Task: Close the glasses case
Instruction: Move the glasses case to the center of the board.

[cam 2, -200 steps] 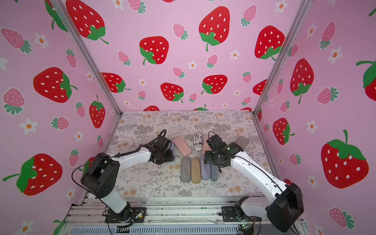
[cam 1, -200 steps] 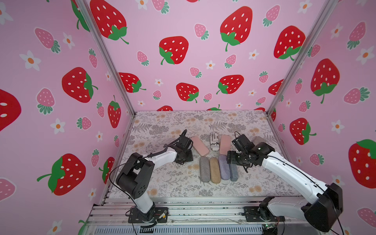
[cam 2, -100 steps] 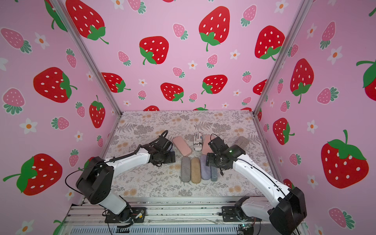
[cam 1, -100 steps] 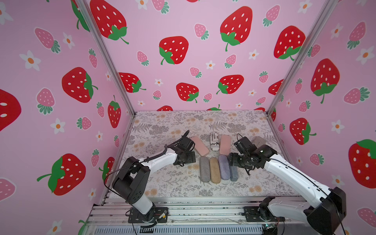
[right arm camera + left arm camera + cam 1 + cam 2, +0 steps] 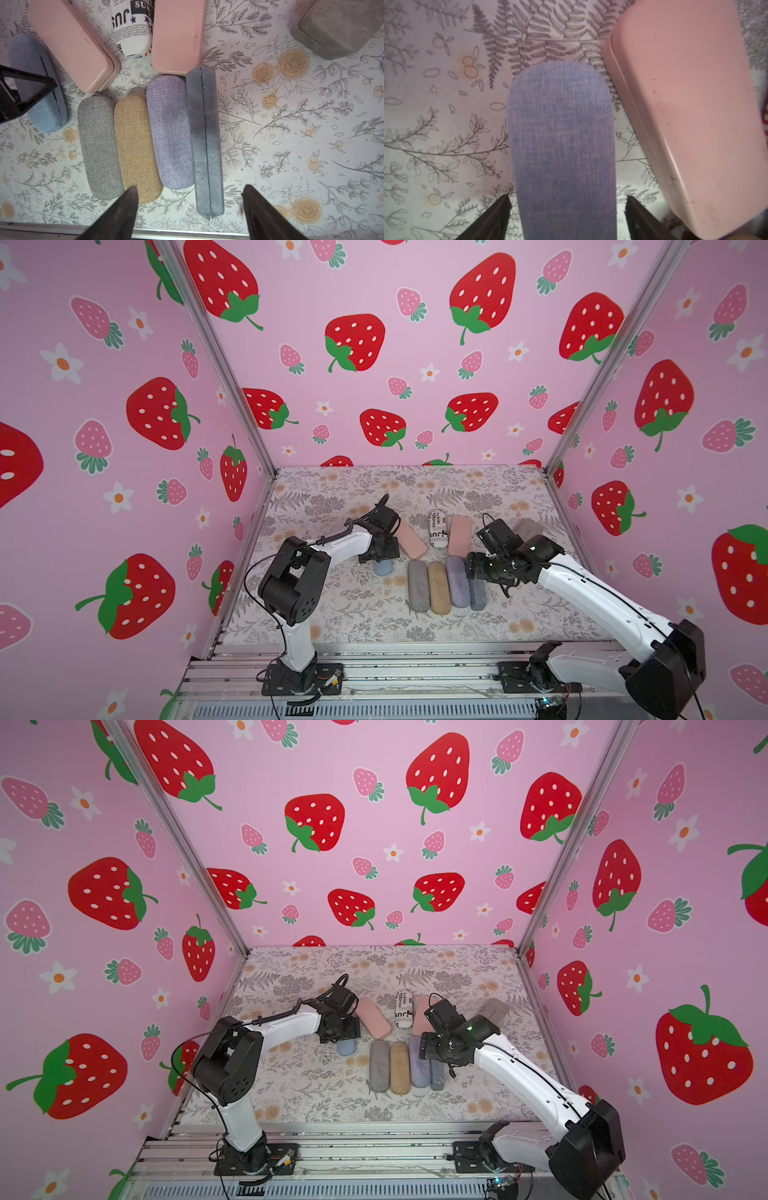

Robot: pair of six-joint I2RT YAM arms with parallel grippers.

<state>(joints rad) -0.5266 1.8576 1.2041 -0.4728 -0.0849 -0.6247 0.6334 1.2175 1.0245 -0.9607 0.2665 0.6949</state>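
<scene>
Near part of the table (image 5: 353, 626): four cases in a row, side by side and touching – grey case (image 5: 417, 585), tan case (image 5: 439, 588), purple case (image 5: 457, 581), slate case (image 5: 478, 595), that last one standing on its long edge. All four look shut. Right claw (image 5: 189, 187) hangs above the slate end of the row, fingers apart, nothing between them. Further back, on the left arm's side, the blue case (image 5: 560, 135) lies flat on the table, lid down from what I see. Left claw (image 5: 568, 196) is right over it, fingers (image 5: 496, 216) apart, one on each side, a gap to the case on both. Slanted pink case (image 5: 685, 124) just beside the blue one. Behind the row: white printed case (image 5: 438, 529), straight pink case (image 5: 459, 535) next to it. Brown-grey case (image 5: 528, 527) farthest right, apart from the rest.
</scene>
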